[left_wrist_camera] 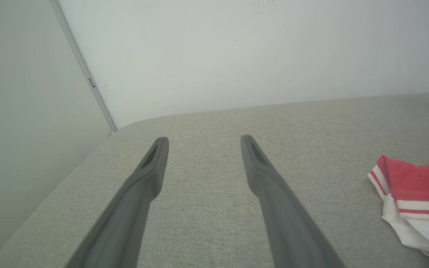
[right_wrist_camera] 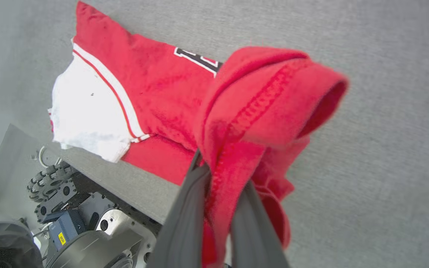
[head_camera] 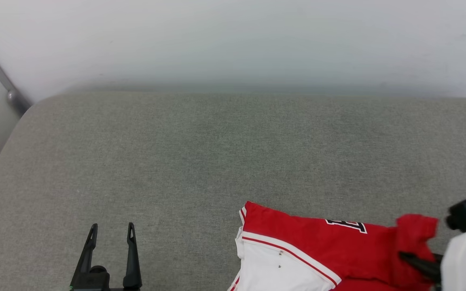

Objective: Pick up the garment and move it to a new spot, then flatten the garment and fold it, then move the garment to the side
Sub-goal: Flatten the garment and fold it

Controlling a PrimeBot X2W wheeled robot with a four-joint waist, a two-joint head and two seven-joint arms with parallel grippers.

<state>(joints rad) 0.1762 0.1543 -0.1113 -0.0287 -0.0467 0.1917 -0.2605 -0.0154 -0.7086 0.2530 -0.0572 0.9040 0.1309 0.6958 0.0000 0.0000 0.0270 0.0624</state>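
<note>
Right wrist view: the right gripper [right_wrist_camera: 220,175] pinches a bunched red fold of the jersey [right_wrist_camera: 155,85], lifted; the rest lies at the grey fabric surface [right_wrist_camera: 385,111]'s near edge, while the left gripper [left_wrist_camera: 204,140] hangs spread, empty, well apart.

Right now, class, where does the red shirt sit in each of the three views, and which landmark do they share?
Head view: shirt at the bottom right, on the grey cushion.
Left wrist view: at the right edge, low.
Right wrist view: upper left to centre, bunched in the right gripper.
Shared landmark: its white sleeve.
</note>
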